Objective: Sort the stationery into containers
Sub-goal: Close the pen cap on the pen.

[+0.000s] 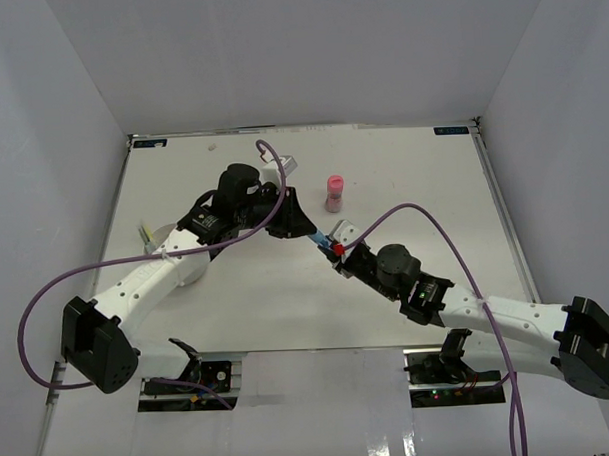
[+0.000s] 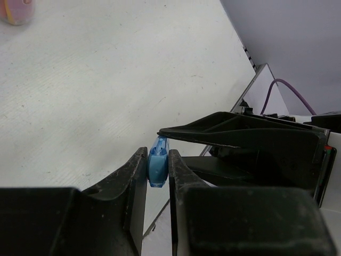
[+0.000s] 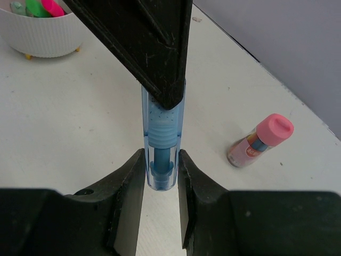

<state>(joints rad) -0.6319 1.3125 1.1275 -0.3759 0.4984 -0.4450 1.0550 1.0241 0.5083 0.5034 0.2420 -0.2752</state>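
Observation:
A translucent blue pen hangs in the air over the middle of the table, held at both ends. My left gripper is shut on one end of the blue pen. My right gripper is shut on the other end of the blue pen, and the left fingers clamp it from above. A pink-capped stubby cylinder stands behind them on the table; it also shows as the pink cylinder. The white bowl holds green and pink highlighters; the left arm partly hides the bowl.
A small pale object lies at the back beside the left arm. Purple cables loop over both arms. White walls close in the table on three sides.

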